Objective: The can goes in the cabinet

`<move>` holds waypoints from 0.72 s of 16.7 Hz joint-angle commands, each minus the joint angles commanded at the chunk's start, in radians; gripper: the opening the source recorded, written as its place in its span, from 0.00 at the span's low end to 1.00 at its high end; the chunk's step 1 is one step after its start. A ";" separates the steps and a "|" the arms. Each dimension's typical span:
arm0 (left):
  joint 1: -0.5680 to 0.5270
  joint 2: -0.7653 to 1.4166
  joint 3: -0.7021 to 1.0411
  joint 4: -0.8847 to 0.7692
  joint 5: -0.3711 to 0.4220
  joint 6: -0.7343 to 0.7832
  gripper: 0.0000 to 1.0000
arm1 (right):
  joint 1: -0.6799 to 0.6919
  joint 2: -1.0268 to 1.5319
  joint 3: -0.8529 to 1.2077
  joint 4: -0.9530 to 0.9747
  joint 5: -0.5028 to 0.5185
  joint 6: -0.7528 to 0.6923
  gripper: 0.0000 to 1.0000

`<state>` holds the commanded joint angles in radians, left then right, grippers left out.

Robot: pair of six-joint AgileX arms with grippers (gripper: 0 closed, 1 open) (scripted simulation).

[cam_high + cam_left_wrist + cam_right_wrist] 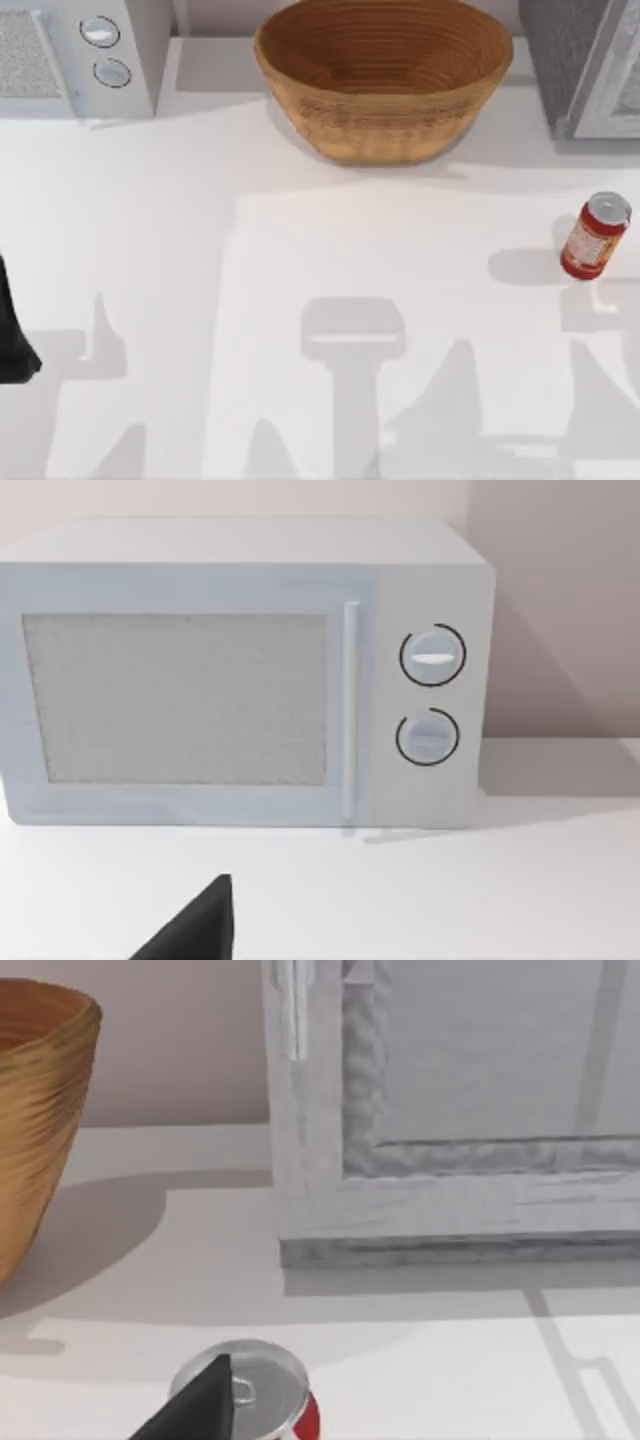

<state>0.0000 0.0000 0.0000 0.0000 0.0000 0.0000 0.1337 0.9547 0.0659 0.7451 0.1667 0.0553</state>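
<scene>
the cabinet (585, 60) is cut off at the top view's edge, and a dark, possibly end-effector tip partly hides the can (262, 1392).

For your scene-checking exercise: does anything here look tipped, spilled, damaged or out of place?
Nothing stands out. The can stands upright on the table at its right side, in front of the cabinet. The basket and microwave sit squarely at the back.
</scene>
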 joint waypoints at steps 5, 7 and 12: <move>0.000 0.000 0.000 0.000 0.000 0.000 1.00 | 0.077 0.478 0.044 0.392 0.078 0.020 1.00; 0.000 0.000 0.000 0.000 0.000 0.000 1.00 | 0.107 0.656 0.063 0.541 0.107 0.025 1.00; 0.000 0.000 0.000 0.000 0.000 0.000 1.00 | 0.170 1.023 0.103 0.853 0.166 0.032 1.00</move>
<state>0.0000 0.0000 0.0000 0.0000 0.0000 0.0000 0.3041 1.9778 0.1694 1.5981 0.3327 0.0875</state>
